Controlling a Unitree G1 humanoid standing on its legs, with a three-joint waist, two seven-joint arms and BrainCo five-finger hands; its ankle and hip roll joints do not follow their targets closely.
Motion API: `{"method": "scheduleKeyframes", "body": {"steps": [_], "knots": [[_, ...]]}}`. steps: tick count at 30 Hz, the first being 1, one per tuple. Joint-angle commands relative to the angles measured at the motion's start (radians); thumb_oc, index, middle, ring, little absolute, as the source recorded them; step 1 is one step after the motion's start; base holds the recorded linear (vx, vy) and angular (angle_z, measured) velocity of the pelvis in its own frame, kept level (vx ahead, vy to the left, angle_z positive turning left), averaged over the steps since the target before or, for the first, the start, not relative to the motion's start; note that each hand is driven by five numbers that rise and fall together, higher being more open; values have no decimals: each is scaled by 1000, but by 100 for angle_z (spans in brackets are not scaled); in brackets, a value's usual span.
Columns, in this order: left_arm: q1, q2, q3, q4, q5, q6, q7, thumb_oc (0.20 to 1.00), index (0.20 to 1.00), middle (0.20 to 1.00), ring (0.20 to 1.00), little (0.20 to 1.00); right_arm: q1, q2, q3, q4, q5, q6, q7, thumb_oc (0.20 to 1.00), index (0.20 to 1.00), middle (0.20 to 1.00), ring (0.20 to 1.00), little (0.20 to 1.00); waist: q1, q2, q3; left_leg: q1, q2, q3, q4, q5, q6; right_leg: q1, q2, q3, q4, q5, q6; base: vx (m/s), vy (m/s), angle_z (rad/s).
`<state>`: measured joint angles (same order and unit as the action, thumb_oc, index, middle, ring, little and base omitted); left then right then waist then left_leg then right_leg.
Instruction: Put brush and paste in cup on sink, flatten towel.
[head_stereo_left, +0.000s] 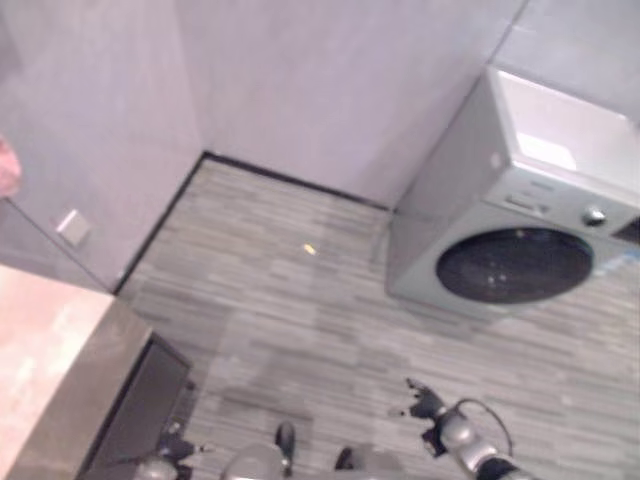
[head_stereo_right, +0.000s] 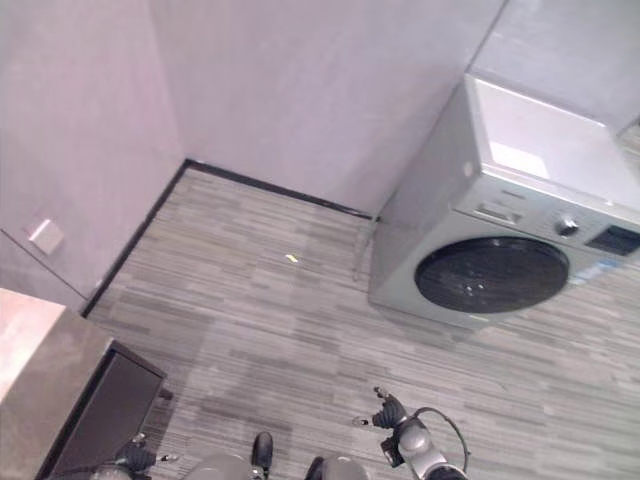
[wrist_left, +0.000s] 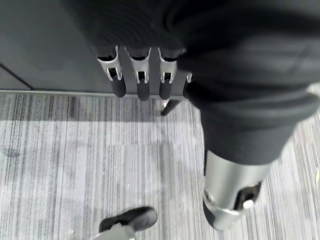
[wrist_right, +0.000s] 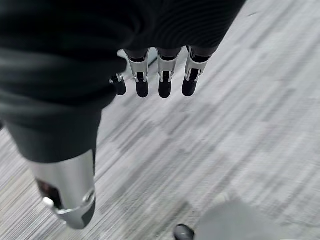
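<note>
My left hand (wrist_left: 142, 80) hangs low beside a dark cabinet front, its fingers straight and holding nothing; it also shows at the bottom edge of the eye views as the left hand (head_stereo_left: 160, 462). My right hand (wrist_right: 165, 75) hangs over the striped grey floor with relaxed, straight fingers and nothing in it. In the eye views the right hand (head_stereo_left: 425, 402) sits low and right of centre. A beige stone countertop (head_stereo_left: 40, 340) juts in at the lower left, above a dark cabinet (head_stereo_left: 140, 400).
A grey front-loading washing machine (head_stereo_left: 520, 230) stands against the wall at the right. Grey walls meet in a corner at the far left. A small yellow scrap (head_stereo_left: 309, 249) lies on the floor. A wall socket (head_stereo_left: 72, 227) is on the left wall.
</note>
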<state>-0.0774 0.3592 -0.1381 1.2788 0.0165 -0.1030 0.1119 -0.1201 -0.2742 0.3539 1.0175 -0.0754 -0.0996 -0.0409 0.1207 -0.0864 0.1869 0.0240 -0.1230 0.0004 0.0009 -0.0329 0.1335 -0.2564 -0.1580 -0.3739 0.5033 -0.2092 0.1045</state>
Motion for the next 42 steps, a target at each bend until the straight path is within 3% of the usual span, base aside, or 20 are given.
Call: {"method": "scheduleKeyframes", "body": {"steps": [1,2,3,5,13,17,21,23,25,28,30,31,32,33,34,35,37,39,41,42], "knots": [[10,48,-17,3,19,-19,12,1000,1000,1000,1000,1000,-6,-15,-14,-8,17,-11,-8,1000,1000,1000,1000,1000,11,-20,-33,-61,48,-26,119,-90,-31,116,47,159,-392,230,18,239,-46,64],[10,48,-17,3,19,-19,12,1000,1000,1000,1000,1000,-6,-15,-14,-8,17,-11,-8,1000,1000,1000,1000,1000,11,-20,-33,-63,49,-26,120,-90,-31,116,47,159,-394,232,18,268,-71,107],[-2,46,-27,-1,24,-22,12,1000,1000,1000,1000,1000,-4,-22,-11,-10,10,-10,-9,1000,1000,1000,1000,1000,0,-21,-30,-54,45,-56,137,-97,-34,107,67,234,-364,248,30,354,-151,134],[-3,42,-28,2,32,-23,17,1000,1000,1000,1000,1000,12,-14,-14,0,6,-8,-5,1000,1000,1000,1000,1000,-7,-35,-42,-43,50,-75,137,-110,-45,146,76,194,-410,234,27,418,-217,98],[4,53,7,25,1,-22,26,1000,1000,1000,1000,1000,29,-79,-34,-54,23,-26,-14,1000,1000,1000,1000,1000,-26,-80,-78,-52,163,-118,92,-4,-151,207,150,25,-497,171,-35,322,-349,56],[11,55,19,21,-26,-25,29,1000,1000,1000,1000,1000,22,-90,-4,-49,9,-30,-7,1000,1000,1000,1000,1000,4,-82,-62,-90,155,-149,213,17,-158,231,173,53,-514,165,-57,134,-151,-6],[-8,30,-6,-6,-17,-23,26,1000,1000,1000,1000,1000,24,-114,-10,-63,-6,-22,-12,1000,1000,1000,1000,1000,-10,-58,-39,-162,121,-31,71,-3,-150,238,146,-48,-526,141,-40,69,15,22],[-14,21,-8,-5,-2,-21,23,1000,1000,1000,1000,1000,18,-123,-17,-79,-11,-22,-19,1000,1000,1000,1000,1000,-32,-49,-41,-257,96,108,103,9,-148,226,134,-72,-530,160,-26,24,122,116],[-18,18,-5,-16,8,-17,15,1000,1000,1000,1000,1000,4,-126,-15,-101,-25,-20,-17,1000,1000,1000,1000,1000,-41,-39,-59,-238,99,265,93,-5,-146,226,138,-93,-535,165,-12,151,146,68],[1,13,7,-20,5,-19,19,1000,1000,1000,1000,1000,-8,-111,1,-100,-43,-18,-15,1000,1000,1000,1000,1000,-10,-36,-72,-220,73,210,92,-32,-135,245,137,-94,-529,144,-13,235,138,-2],[25,16,30,-7,-11,-23,21,1000,1000,1000,1000,1000,-16,-89,-8,-97,-40,-20,-13,1000,1000,1000,1000,1000,-3,-32,-82,-154,68,195,42,-46,-102,246,106,-103,-385,129,8,316,256,-10],[30,21,35,-5,-9,-23,21,1000,1000,1000,1000,1000,-24,-78,-9,-96,-41,-20,-11,1000,1000,1000,1000,1000,-6,-28,-79,-128,61,191,20,-48,-83,213,75,-97,-281,154,37,165,197,-10],[30,21,35,-5,-9,-23,21,1000,1000,1000,1000,1000,-24,-78,-9,-96,-41,-20,-11,1000,1000,1000,1000,1000,-6,-29,-79,-128,61,191,20,-48,-83,213,75,-97,-280,154,38,176,204,-12],[30,25,34,-4,-5,-24,23,1000,1000,1000,1000,1000,-22,-69,-10,-100,-39,-20,-8,1000,1000,1000,1000,1000,-17,-26,-75,-99,54,184,1,-51,-69,192,49,-85,-186,201,70,197,181,11],[21,33,25,-13,-6,-24,26,1000,1000,1000,1000,1000,-14,-67,-10,-121,-46,-19,-6,1000,1000,1000,1000,1000,-44,-19,-52,-64,46,146,-14,-52,-48,125,35,-6,-31,259,105,188,194,45],[15,35,18,-20,-6,-23,27,1000,1000,1000,1000,1000,-8,-69,-18,-136,-45,-17,-8,1000,1000,1000,1000,1000,-56,-11,-45,-66,48,138,-17,-40,-41,77,36,28,25,262,88,134,125,90],[-3,39,2,-27,-5,-25,30,1000,1000,1000,1000,1000,6,-75,-18,-168,-48,-19,-2,1000,1000,1000,1000,1000,-68,3,-35,-48,56,105,-19,-43,-38,68,23,50,-17,234,65,148,21,114],[-15,45,-8,-29,-4,-30,34,1000,1000,1000,1000,1000,12,-82,-17,-192,-56,-20,2,1000,1000,1000,1000,1000,-63,18,-45,-42,80,76,-23,-50,-51,98,-22,27,-136,197,36,232,-47,94],[-25,51,-10,-27,-8,-33,35,1000,1000,1000,1000,1000,16,-85,-12,-206,-60,-19,4,1000,1000,1000,1000,1000,-49,26,-57,-40,106,57,-19,-62,-63,113,-69,42,-307,245,36,239,-134,51],[-30,54,-12,-24,-10,-36,40,1000,1000,1000,1000,1000,17,-90,-7,-222,-65,-19,5,1000,1000,1000,1000,1000,-52,26,-59,-39,116,35,-14,-66,-69,111,-79,99,-391,292,43,246,-231,48]]}}
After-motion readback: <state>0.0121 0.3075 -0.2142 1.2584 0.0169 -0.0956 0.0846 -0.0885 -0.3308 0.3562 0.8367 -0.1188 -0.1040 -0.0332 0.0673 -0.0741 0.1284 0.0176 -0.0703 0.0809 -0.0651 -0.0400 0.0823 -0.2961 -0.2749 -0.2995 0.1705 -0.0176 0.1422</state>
